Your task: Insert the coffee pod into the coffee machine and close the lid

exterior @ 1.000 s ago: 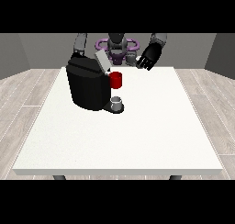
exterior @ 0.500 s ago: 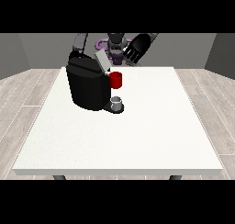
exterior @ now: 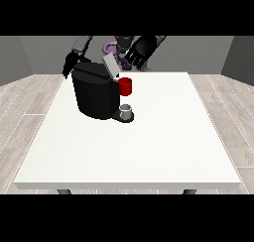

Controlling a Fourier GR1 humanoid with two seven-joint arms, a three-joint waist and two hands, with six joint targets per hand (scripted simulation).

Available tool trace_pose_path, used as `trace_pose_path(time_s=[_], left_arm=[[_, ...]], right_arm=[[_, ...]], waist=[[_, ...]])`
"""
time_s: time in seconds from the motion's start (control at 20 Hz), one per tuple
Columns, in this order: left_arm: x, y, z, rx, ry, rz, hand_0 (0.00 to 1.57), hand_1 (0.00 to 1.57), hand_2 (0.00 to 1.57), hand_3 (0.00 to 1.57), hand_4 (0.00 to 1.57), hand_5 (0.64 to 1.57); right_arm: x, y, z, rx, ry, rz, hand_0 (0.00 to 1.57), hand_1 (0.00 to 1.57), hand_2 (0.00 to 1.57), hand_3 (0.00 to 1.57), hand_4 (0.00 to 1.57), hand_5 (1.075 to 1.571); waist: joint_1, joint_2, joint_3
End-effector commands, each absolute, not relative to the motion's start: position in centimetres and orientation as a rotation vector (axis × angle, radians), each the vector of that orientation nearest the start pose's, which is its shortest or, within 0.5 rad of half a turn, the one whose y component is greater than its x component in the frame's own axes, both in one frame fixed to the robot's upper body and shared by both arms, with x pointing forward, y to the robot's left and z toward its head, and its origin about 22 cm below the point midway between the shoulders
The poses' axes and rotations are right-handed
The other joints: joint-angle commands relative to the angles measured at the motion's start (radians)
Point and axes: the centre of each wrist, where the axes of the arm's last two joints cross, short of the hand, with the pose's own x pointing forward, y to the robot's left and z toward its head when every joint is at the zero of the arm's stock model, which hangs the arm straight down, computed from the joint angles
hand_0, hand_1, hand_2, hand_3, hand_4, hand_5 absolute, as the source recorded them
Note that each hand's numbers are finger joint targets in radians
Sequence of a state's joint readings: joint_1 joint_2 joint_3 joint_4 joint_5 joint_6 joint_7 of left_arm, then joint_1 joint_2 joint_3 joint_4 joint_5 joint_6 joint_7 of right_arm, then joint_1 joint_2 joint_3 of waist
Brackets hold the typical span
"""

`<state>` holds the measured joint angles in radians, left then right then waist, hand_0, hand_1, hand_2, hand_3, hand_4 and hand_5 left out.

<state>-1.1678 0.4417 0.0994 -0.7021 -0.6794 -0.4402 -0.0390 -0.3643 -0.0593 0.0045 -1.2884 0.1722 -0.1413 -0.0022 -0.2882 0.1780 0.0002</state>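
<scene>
Hovering to the right of the raised grey lid (exterior: 110, 66) of the black coffee machine (exterior: 94, 94), the hand at the view's right (exterior: 139, 51) shows us fingers we cannot tell as spread or curled. We see the other hand (exterior: 69, 65) behind the machine on the white desk (exterior: 149, 137). A grey thing (exterior: 126, 109) sits below a red thing at the machine (exterior: 125, 86).

Perhaps a home: wood floor (exterior: 30, 102), coffee machine (exterior: 96, 92).

The desk (exterior: 149, 147) is plain white. The coffee machine (exterior: 94, 94) is black, with a light grey lid (exterior: 110, 66) and a red thing at the machine (exterior: 125, 86). A grey thing (exterior: 127, 110) sits at its base. Both hands (exterior: 136, 52) (exterior: 69, 65) are black. The floor (exterior: 22, 102) is pale grey planks.
</scene>
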Motion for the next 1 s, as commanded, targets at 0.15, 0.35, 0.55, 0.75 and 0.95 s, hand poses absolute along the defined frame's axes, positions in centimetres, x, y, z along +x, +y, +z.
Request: trace_pose_path(time_s=[0.15, 0.35, 0.55, 0.75, 0.95], left_arm=[[45.9, 25.4, 24.6, 0.588, -1.484, -1.095, 1.26, 1.26, 1.3, 1.24, 0.49, 1.571], [45.9, 25.8, 26.7, 0.635, -1.541, -1.087, 1.19, 1.19, 1.27, 1.23, 0.47, 1.571], [46.1, 23.8, 26.8, 0.649, -1.56, -1.094, 1.2, 1.2, 1.26, 1.23, 0.46, 1.571], [46.2, 22.9, 26.5, 0.61, -1.556, -1.12, 1.25, 1.25, 1.29, 1.22, 0.43, 1.571], [46.2, 22.7, 26.7, 0.61, -1.551, -1.152, 1.19, 1.19, 1.23, 1.2, 0.44, 1.571]], right_arm=[[32.9, -20.7, 4.5, -0.208, -1.657, 0.158, 0.0, 0.0, 0.0, 0.0, 0.19, 1.571], [33.6, -19.2, 5.8, -0.24, -1.706, 0.169, 0.0, 0.0, 0.0, 0.0, 0.0, 1.571], [34.5, -21.0, 6.3, -0.245, -1.718, 0.146, 0.0, 0.0, 0.0, 0.0, 0.1, 1.571], [34.5, -20.8, 5.6, -0.242, -1.71, 0.119, 0.0, 0.0, 0.0, 0.0, 0.0, 1.571], [34.5, -20.3, 5.0, -0.265, -1.717, 0.107, 0.0, 0.0, 0.0, 0.0, 0.15, 1.571]], waist=[[-0.023, 0.026, 0.0], [-0.02, 0.095, -0.0002], [-0.011, 0.12, 0.0002], [0.007, 0.114, 0.0002], [0.02, 0.122, 0.0001]])
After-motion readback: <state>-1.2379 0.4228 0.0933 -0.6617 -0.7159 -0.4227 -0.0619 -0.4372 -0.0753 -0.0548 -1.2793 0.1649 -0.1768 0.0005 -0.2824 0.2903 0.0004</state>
